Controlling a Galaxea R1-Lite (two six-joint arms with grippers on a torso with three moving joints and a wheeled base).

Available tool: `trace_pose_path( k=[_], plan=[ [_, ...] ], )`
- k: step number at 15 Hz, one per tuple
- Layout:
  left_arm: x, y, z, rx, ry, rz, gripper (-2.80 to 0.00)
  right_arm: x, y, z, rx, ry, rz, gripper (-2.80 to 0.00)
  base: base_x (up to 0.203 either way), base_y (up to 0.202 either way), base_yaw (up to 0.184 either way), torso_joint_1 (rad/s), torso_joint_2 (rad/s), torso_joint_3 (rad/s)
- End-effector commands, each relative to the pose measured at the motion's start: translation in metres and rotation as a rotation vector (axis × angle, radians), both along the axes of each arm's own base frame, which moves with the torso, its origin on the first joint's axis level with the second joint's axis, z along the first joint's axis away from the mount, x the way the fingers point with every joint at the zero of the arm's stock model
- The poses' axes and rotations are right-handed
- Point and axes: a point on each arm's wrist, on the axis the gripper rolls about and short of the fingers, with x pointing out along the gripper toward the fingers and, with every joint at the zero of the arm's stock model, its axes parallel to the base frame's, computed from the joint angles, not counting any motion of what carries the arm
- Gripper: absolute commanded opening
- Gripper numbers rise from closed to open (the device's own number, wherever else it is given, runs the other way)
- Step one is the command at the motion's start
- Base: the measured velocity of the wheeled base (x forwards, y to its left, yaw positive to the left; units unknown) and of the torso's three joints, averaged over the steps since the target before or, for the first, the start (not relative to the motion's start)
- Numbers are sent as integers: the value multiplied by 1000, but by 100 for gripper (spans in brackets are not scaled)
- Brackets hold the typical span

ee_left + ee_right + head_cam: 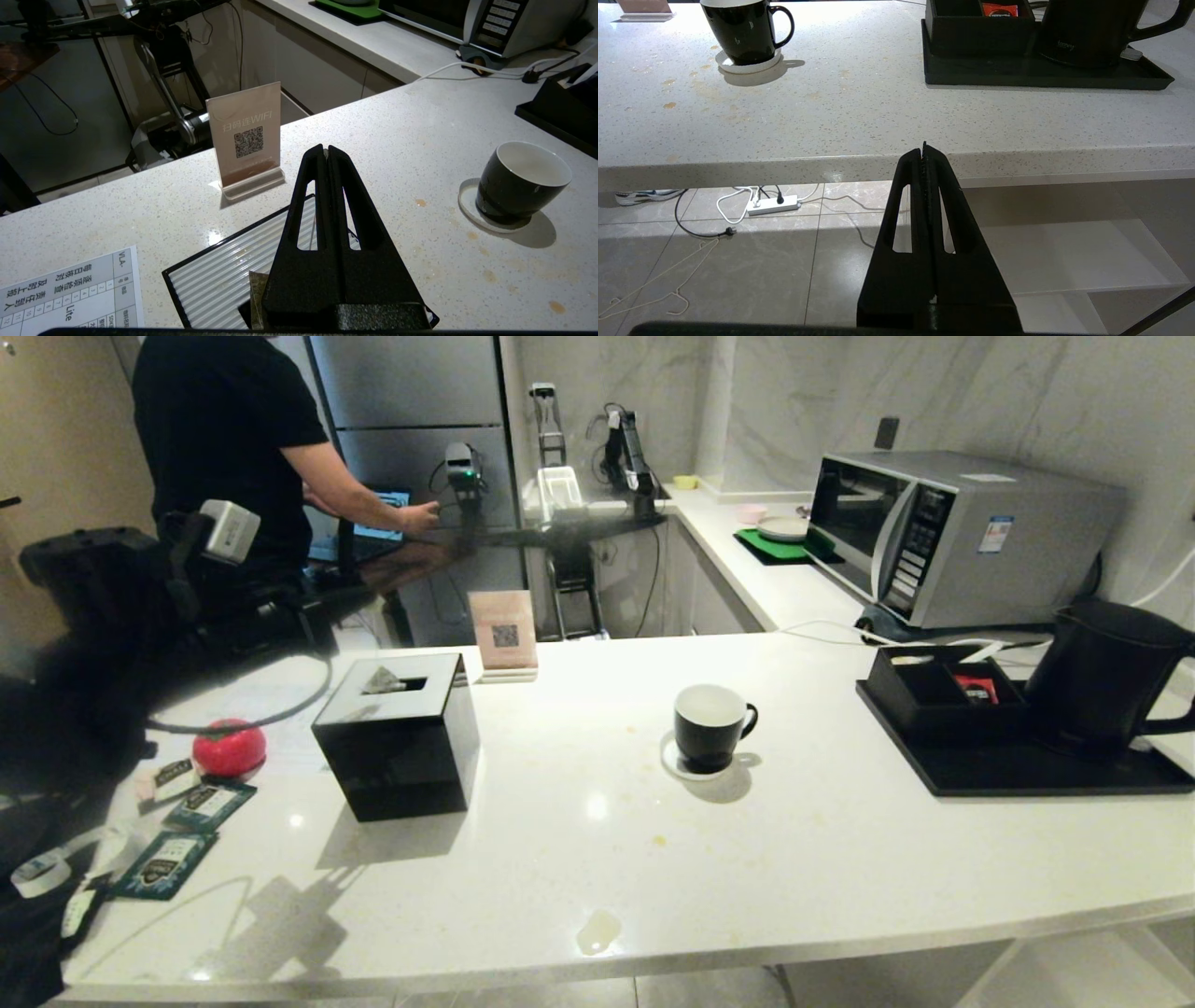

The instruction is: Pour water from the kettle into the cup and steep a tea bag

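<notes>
So nothing is poured: the small black mug (711, 726) sits empty on its white coaster mid-counter, the tall matte black kettle (1102, 678) on its tray. Both grippers, left (326, 150) and right (923, 148), are closed and empty.

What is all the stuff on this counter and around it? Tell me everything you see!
Tall matte black kettle: one, on the black tray, far right.
Small black mug with white inside: one, mid-counter, on a white round coaster.
Black cube tissue box: one, left of the mug.
Pink QR-code sign: one, behind the box.
Red round object: one, counter's left.
Dark green tea packets: several, left edge.
Silver microwave: one, back counter.
Person in black shirt: one, back left.
Left gripper: black, jaws shut, above the tissue box.
Right gripper: black, jaws shut, higher than the counter top.
</notes>
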Motion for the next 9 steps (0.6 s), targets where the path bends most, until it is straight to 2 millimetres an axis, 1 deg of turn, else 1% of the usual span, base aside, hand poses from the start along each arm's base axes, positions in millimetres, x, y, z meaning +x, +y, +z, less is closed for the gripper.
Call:
trace_pose_path(
  k=[1, 9],
  plan=[
    [0, -1, 0, 0, -4, -6, -280, 0, 0, 0, 0, 1, -1, -280, 0, 0, 0, 0, 0, 0],
    [-4, -4, 6, 1, -20, -14, -280, 0, 0, 0, -1, 1, 0, -280, 0, 0, 0, 0, 0, 0]
  ],
)
